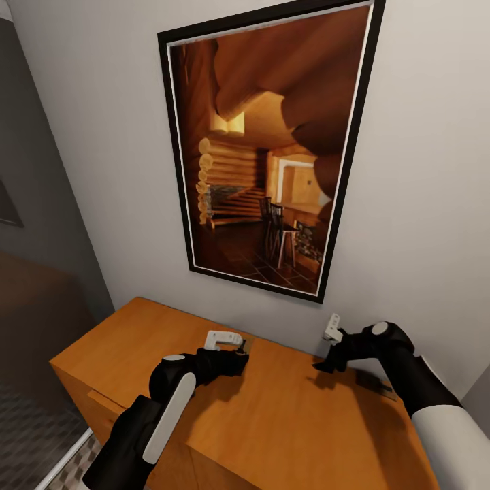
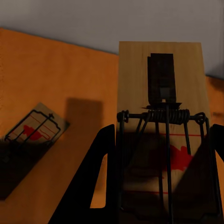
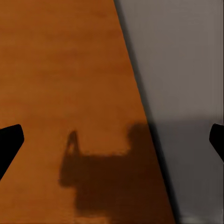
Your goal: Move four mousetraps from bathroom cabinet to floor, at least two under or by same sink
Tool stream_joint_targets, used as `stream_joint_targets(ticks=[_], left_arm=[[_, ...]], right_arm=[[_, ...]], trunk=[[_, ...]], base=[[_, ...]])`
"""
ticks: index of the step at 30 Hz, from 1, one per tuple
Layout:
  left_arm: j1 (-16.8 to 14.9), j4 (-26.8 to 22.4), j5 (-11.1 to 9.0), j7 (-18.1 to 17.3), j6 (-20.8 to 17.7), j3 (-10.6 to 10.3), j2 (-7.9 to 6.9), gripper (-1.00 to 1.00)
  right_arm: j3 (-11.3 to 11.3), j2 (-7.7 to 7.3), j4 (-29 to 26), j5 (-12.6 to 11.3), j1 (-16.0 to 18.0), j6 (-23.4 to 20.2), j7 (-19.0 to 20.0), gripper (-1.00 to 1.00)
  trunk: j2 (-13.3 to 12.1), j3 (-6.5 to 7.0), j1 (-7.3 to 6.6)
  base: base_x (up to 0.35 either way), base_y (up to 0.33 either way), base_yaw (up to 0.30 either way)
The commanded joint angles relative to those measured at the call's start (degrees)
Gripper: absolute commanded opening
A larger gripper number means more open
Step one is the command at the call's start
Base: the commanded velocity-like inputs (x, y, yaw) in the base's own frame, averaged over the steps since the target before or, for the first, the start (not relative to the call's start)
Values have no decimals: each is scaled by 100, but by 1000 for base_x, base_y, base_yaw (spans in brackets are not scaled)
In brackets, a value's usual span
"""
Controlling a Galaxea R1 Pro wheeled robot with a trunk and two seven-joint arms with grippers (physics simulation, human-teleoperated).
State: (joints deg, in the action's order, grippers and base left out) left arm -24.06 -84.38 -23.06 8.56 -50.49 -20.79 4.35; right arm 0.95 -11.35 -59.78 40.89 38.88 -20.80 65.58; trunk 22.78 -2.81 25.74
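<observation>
Wooden mousetrap (image 2: 161, 130), red mark, between hand fingers (image 2: 100, 182)

nothing here for you to read. the mousetrap (image 2: 161, 135) between the left gripper's fingers carries a red mark, but it's a blotch, no letters. the second mousetrap (image 2: 33, 129) on the cabinet top (image 1: 286, 415) has the same red smear, too small to tell. the framed picture (image 1: 269, 146) bears no caption.

A home interior — a framed log-cabin picture (image 1: 269, 146) hangs on a plain pale wall (image 1: 422, 177) above an orange-brown wooden sideboard (image 1: 299, 415).
</observation>
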Motion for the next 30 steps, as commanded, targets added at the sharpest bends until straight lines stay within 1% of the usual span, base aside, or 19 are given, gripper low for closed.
stream_joint_targets(ticks=[1,2,4,8,16,23,30], left_arm=[[-7,-6,-52,58,-22,-4,-1,-100],[-7,-4,-51,58,-22,-4,-2,-100],[-8,-2,-50,62,-22,-4,-3,-100],[-8,0,-50,66,-22,-4,-4,-100],[-6,1,-45,67,-20,-4,-4,-100],[-6,1,-38,74,-13,-4,-4,-100],[-6,16,-33,76,-6,-4,-4,-100]], right_arm=[[10,-4,-18,69,5,-97,22,100],[10,-5,-30,182,6,-155,25,100],[7,-6,-41,317,6,-205,25,100],[-9,-18,-28,450,6,-244,21,100],[-67,-105,13,590,6,-257,2,100],[-72,-120,18,655,6,-263,-1,100],[-76,-122,21,784,3,-269,6,100]], trunk=[[14,-14,4],[14,-14,4],[14,-14,4],[14,-14,4],[14,-14,4],[14,-14,4],[14,-14,4]], base=[[0,0,0],[0,0,0],[0,0,0],[0,0,0],[0,0,0],[0,0,0],[0,0,0]])
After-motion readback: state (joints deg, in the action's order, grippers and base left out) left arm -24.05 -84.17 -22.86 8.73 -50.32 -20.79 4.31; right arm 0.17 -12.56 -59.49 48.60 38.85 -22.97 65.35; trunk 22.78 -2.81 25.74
